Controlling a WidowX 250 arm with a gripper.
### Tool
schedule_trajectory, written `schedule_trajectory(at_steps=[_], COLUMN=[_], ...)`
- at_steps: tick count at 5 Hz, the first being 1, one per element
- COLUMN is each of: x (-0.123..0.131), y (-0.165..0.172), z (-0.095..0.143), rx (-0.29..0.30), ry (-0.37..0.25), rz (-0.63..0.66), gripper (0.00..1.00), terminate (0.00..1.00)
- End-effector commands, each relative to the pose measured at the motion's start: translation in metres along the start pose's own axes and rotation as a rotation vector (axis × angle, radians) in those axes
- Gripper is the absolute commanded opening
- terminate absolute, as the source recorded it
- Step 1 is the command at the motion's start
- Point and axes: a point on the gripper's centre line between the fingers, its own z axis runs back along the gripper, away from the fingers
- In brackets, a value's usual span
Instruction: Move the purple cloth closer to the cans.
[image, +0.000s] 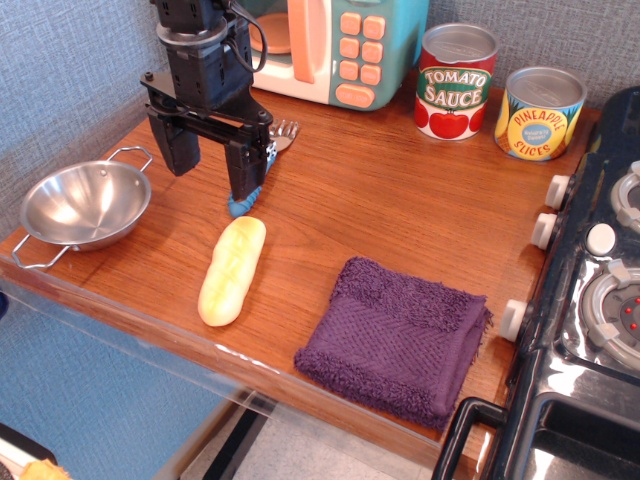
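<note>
Black toy stove (590, 330) cut off at right edge; blue-handled metal fork (262, 170) mostly hidden behind black gripper (210, 165); pastel toy microwave (335, 45) cropped at top.

wooden table (400, 190): cloth (395, 338), 2 cans (497, 95)

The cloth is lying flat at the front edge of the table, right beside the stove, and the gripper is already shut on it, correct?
Not quite. The cloth does lie flat at the front edge of the table, beside the stove, but the gripper is not on it: observation.image shows it open, off to the left above the table, holding nothing.
</note>
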Motion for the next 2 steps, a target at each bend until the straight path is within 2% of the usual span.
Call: schedule_trajectory(at_steps=[1,2], x=[0.000,0.001], y=[0.000,-0.015], z=[0.000,0.003], rx=[0.000,-0.016], ry=[0.000,-0.046], rz=[0.000,-0.023], gripper=[1.00,1.00], terminate=[0.00,0.00])
